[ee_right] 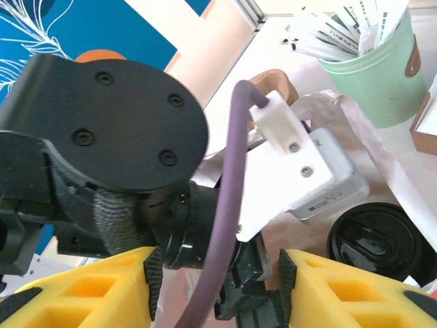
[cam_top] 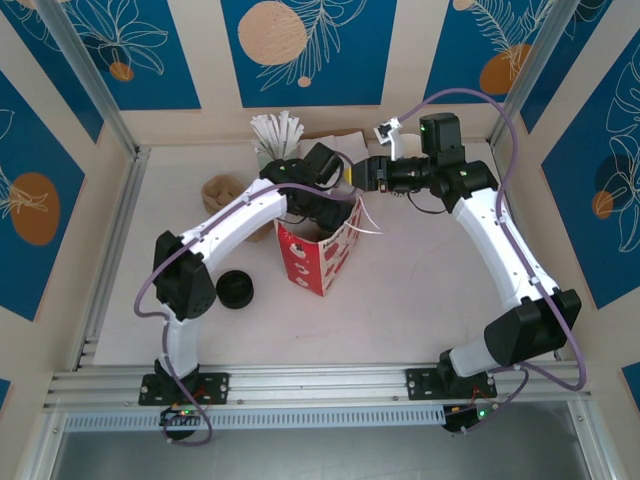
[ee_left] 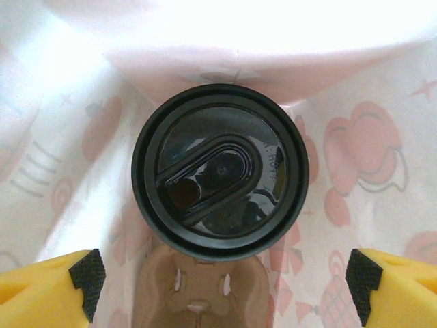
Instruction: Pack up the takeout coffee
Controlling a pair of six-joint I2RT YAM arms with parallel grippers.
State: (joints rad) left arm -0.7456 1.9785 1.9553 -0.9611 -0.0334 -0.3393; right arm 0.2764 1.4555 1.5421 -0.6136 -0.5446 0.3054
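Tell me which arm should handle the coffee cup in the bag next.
Left, probably. The left gripper hangs open inside the red bag, straight above the coffee cup, fingers either side. The right gripper sits by the left wrist, cup off to its side.

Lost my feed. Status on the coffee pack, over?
Left claw open inside red bag, over the takeout coffee. Coffee upright in bag, not gripped. Right claw by bag rim, grip unclear. Nothing blocking.

round black plastic lid (ee_left: 220, 171), ahead of left claw (ee_left: 222, 277) | tall red paper bag (cam_top: 318, 262), white cartoon print | claw yellow, pads (ee_left: 87, 273) black
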